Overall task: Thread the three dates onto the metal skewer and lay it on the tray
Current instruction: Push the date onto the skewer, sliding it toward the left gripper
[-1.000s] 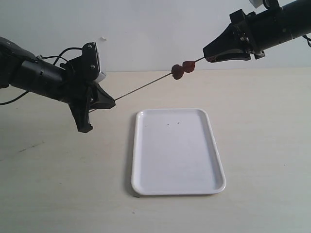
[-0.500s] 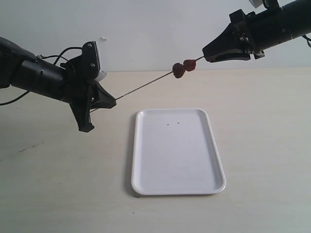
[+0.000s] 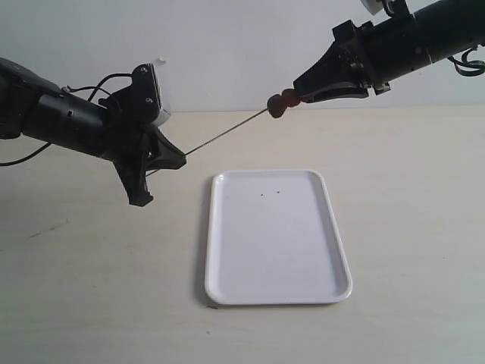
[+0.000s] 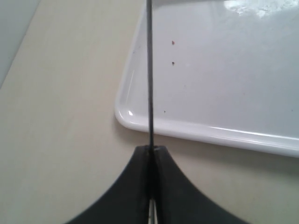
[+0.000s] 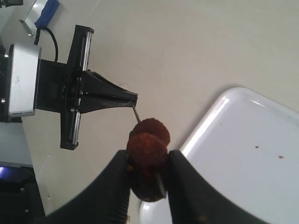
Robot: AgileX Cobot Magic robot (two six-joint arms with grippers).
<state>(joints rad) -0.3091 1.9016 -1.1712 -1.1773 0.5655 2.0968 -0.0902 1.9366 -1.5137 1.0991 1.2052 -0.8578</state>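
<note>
Pale beige surface [image 3: 91, 303], matte, with faint dark streak [image 3: 47, 230] toward left side in exterior view. Plain whitish wall [image 3: 227, 45] behind, meeting surface along straight line.

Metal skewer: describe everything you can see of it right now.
The metal skewer is a very thin, straight, grey rod. It is held in the air and slants upward from left to right in the exterior view. The left gripper is shut on its lower end. Near its upper end it runs through wrinkled dark red-brown dates, which the right gripper clasps. It hangs clear of the white tray.
</note>
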